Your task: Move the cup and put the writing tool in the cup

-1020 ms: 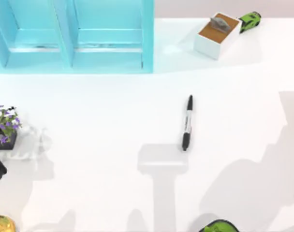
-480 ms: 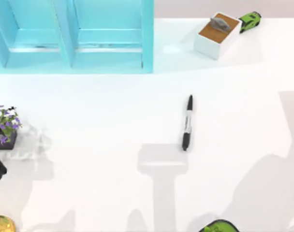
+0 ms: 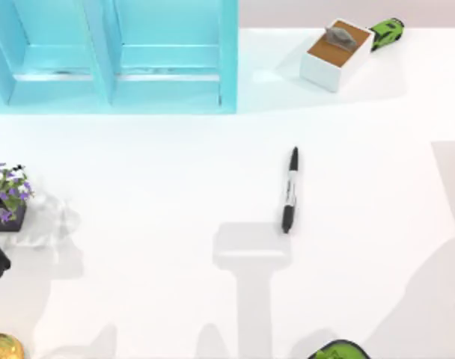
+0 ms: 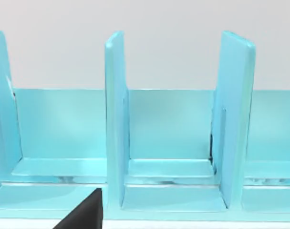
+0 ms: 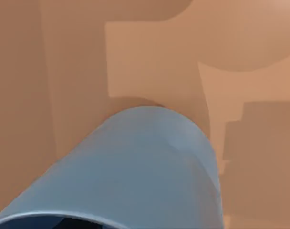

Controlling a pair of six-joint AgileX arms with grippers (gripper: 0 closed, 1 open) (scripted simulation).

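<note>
Cup (image 5: 145, 167) close under right wrist, marker (image 3: 289, 190) flat mid-table

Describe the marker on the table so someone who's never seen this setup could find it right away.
Start at the big turquoise shelf unit along the table's far edge. Below and right of it, alone on the bare white tabletop near the middle, lies the marker. It is slim and black with a pale printed label round its middle, unlike the white box far behind it.
</note>
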